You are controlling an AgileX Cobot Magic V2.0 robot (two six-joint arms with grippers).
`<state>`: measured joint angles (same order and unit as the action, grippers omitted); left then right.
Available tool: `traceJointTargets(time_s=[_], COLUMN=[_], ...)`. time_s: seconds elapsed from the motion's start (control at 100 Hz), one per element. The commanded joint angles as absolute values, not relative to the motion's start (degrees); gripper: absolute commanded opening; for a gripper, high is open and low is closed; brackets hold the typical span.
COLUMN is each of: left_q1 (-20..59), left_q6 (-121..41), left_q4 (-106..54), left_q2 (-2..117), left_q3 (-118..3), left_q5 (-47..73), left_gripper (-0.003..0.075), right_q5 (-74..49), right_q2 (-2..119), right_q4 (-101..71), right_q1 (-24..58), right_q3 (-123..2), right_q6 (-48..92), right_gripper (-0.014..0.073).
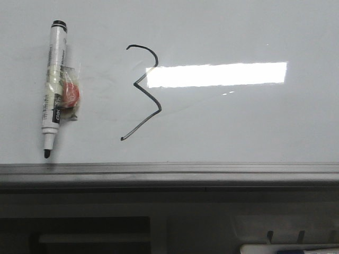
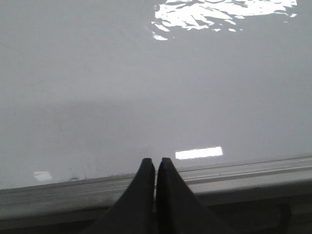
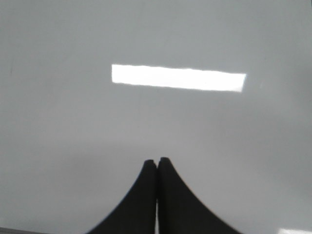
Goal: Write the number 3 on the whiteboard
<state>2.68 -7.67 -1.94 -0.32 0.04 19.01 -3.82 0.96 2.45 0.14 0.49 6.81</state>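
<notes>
**Black "3" drawn on the pale board, marker lying to one side**

Black and thin, the hand-drawn angular number 3 [image 1: 144, 91] stands on the large glossy grey-white whiteboard [image 1: 238, 121], a little toward 9 o'clock from the middle of the front view. Its hooked top is at 12 o'clock, the zigzag is in the middle, and the long slanted tail runs down toward 7 o'clock. The bright rectangular light glare [image 1: 217, 74] begins just beside the middle of the figure and stretches toward 3 o'clock.

At 9 o'clock from the figure, well apart from it, lies a white marker with black tip [image 1: 53, 87], tip toward 6 o'clock, close to the grey metal edge rail [image 1: 169, 172]. A small red and clear wrapped piece [image 1: 69, 95] touches its side.

The left pincer [image 2: 156, 163] is closed, fingertips together, holding nothing, above the rail. The right pincer [image 3: 156, 163] is closed also and empty, over the bare board.
</notes>
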Motion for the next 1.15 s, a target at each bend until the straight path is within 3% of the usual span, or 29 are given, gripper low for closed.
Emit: traceJointTargets(time_s=[0.0, 0.41, 1.14], left_q1=[2.54, 2.54, 2.54], left_q6=[-7.32, -7.32, -7.32], left_q4=[-2.2, -2.2, -2.3], left_q2=[-1.61, -1.61, -1.61], left_q3=[0.66, 0.66, 0.66], left_q5=[15.72, 15.72, 15.72], left_gripper=[-0.002, -0.002, -0.0021], right_q5=[-3.11, -18.26, -18.27], right_q2=[0.29, -1.5, -1.5], right_q4=[3.51, 8.92, 8.92], right_q1=[-0.82, -2.27, -2.27], right_q3=[2.08, 2.19, 2.19], right_q6=[6.06, -1.36, -1.36], right_gripper=[-0.0064, -0.0064, -0.0064])
